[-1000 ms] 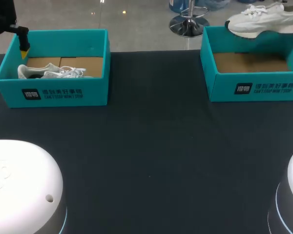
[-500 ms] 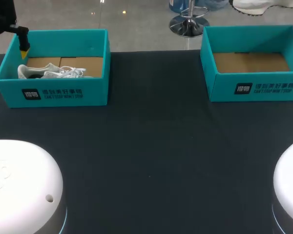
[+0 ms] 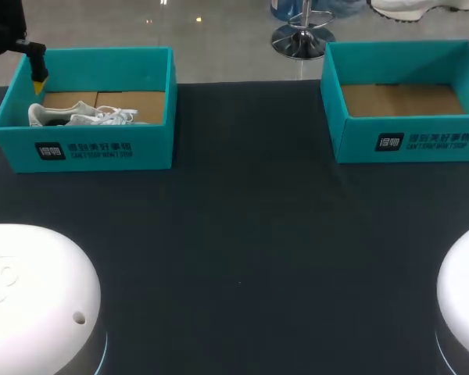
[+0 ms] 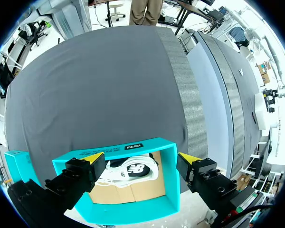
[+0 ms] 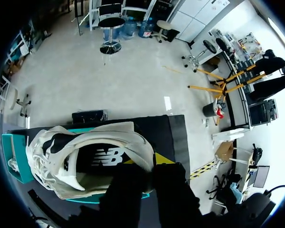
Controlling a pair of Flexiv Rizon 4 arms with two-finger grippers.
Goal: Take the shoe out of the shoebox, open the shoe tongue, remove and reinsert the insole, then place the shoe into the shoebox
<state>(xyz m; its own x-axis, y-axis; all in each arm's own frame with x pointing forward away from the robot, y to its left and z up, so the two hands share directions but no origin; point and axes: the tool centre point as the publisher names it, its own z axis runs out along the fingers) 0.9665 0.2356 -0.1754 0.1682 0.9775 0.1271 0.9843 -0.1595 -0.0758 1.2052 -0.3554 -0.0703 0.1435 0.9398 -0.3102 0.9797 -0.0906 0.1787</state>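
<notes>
The right gripper [image 5: 152,166] is clamped on the heel end of a white shoe [image 5: 85,159], holding it in the air above the right shoebox [image 5: 10,154]. Its fingers are in shadow, but both yellow tips show, a small one inside the shoe and a larger one beside the heel. In the head view just the sole and lower side of this white shoe [image 3: 410,8] can be seen, beyond the far right corner of the tabletop [image 3: 242,234]; the rest is cut off, and so is the right arm carrying it. The right shoebox [image 3: 410,141] stands open at the far right corner, with only its brown cardboard floor showing. The left gripper [image 4: 141,159] hangs above the left shoebox [image 4: 128,211] with its fingers spread wide, one tip over each side of the box, touching nothing. In the head view both yellow tips of the left gripper [image 3: 37,74] show, one over the box's left end and one at the picture's left edge. The left shoebox [image 3: 86,148], at the far left corner of the tabletop, holds a second shoe [image 3: 78,116], white, standing upright with loose laces. Two white arm bases [image 3: 31,289] fill the near corners.
</notes>
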